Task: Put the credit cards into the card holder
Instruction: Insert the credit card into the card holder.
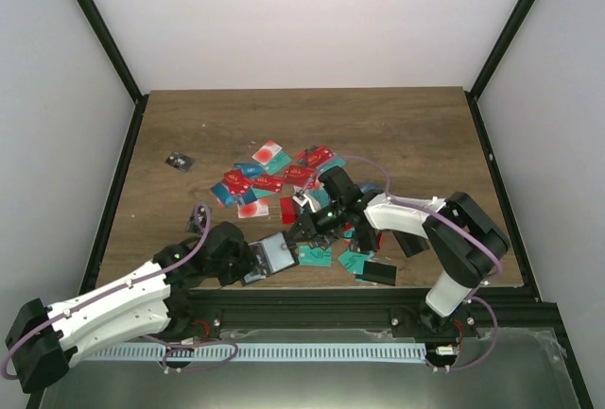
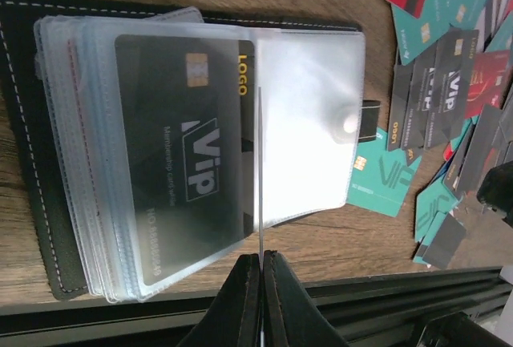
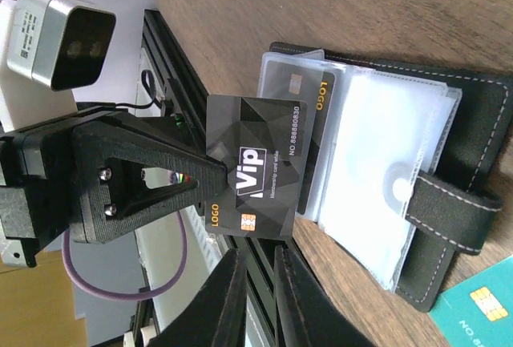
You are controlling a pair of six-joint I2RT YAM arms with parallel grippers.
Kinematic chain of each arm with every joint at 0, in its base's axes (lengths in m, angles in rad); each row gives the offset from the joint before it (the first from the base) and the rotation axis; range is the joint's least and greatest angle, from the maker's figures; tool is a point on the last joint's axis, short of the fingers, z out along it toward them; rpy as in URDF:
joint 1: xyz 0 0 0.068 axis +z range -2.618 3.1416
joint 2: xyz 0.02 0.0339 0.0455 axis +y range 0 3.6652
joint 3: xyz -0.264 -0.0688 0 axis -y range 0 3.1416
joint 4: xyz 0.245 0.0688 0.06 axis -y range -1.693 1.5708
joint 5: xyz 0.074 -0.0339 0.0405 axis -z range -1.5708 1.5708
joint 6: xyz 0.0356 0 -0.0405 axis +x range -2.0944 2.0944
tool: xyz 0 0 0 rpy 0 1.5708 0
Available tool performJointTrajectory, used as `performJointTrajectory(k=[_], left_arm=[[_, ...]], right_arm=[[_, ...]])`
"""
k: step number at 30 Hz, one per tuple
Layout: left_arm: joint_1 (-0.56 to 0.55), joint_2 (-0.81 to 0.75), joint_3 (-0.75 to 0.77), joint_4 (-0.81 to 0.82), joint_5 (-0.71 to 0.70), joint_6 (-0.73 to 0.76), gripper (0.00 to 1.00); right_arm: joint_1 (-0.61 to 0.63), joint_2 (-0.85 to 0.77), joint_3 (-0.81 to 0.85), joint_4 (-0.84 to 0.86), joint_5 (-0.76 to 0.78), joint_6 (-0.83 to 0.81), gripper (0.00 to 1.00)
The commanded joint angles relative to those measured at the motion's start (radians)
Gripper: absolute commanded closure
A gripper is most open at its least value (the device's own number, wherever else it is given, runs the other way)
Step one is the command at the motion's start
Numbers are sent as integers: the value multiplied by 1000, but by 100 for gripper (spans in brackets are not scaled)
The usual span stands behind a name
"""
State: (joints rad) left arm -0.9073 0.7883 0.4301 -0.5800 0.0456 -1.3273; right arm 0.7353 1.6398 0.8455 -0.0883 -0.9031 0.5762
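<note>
One black VIP card [image 2: 188, 163] already sits in a clear sleeve of the open card holder [image 3: 449, 195], directly ahead of the left claw [image 2: 261, 260]. The left claw grips a second black VIP card [image 3: 252, 175] just short of the sleeves; many credit cards [image 1: 284, 175] remain on the worktop [image 1: 397, 121] beyond.

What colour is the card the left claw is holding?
Black, with a gold chip; right wrist view shows the card best.

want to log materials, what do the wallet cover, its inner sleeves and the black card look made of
Wallet cover: probably leather or a faux version, matte black with pale stitching along the edge.
Inner sleeves: soft frosted plastic; the card inside shows through.
Black card: rigid plastic with a slight sheen, printed, with a gold chip.
</note>
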Motion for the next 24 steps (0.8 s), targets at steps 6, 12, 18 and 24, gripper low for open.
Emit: performJointTrajectory(k=[6, 12, 18, 24], left_arm=[[37, 48, -25, 116, 5, 36, 96], [43, 97, -25, 149, 16, 53, 96], [43, 103, 4, 104, 19, 60, 96], [43, 50, 7, 47, 22, 72, 96]], right_arm=[[13, 55, 48, 11, 17, -25, 89], [13, 65, 38, -5, 25, -49, 90], [13, 80, 41, -23, 28, -70, 90], [13, 95, 42, -29, 24, -82, 90]])
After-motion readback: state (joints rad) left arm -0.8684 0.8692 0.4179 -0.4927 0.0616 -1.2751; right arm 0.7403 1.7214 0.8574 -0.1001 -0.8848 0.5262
